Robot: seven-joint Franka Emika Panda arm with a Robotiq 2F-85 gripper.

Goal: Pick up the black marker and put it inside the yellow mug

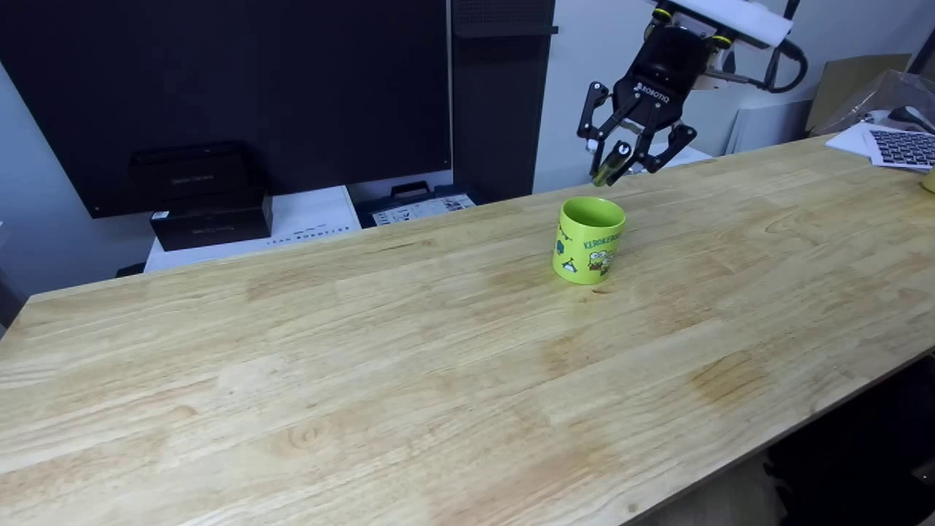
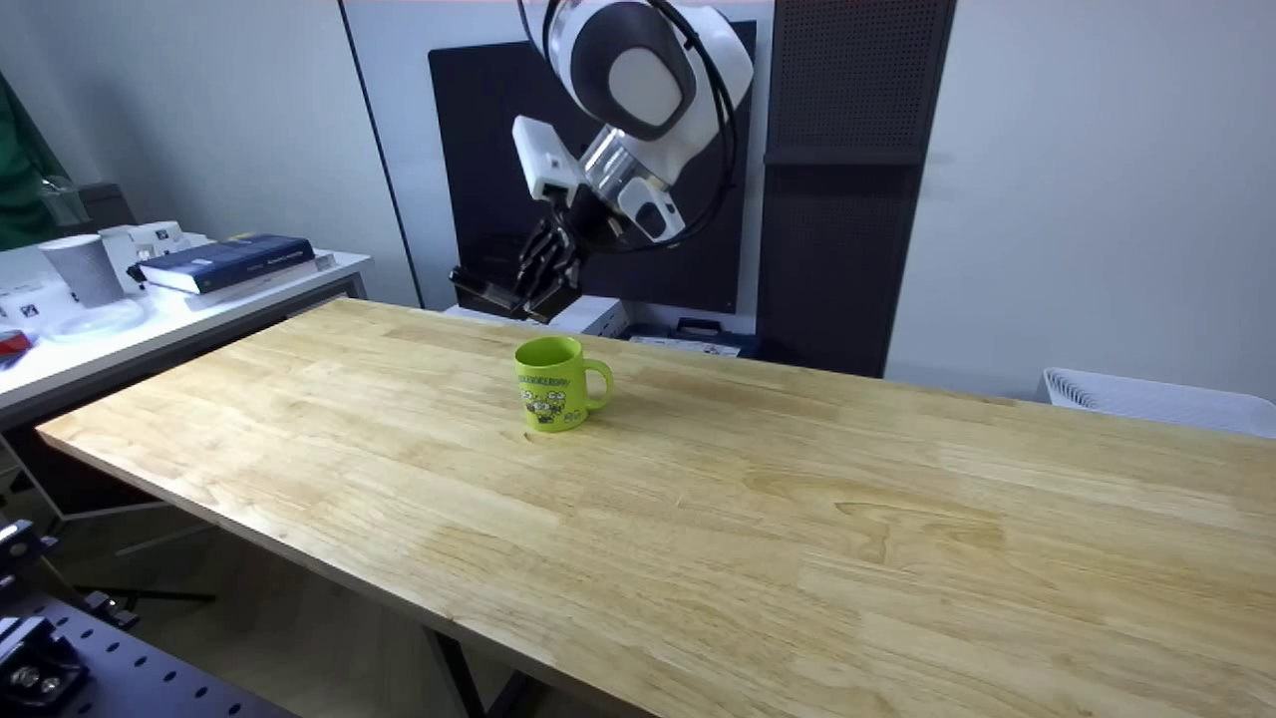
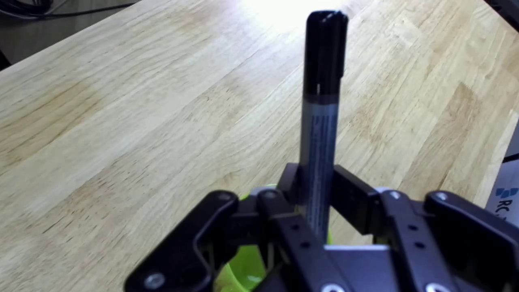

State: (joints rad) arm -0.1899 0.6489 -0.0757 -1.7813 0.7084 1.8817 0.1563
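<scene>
end effector (image 3: 314, 184), nearly closed, grips the black marker (image 3: 321, 121).

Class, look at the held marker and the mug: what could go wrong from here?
The marker is held slanted, so it might catch on the mug instead of dropping in.
The mug stands unheld on the table, so a knock could tip or slide it.
The end effector hides part of the mug in the wrist view, so lining up there may be harder.

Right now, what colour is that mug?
The mug is bright yellow-green, clearest in an exterior view.
</scene>
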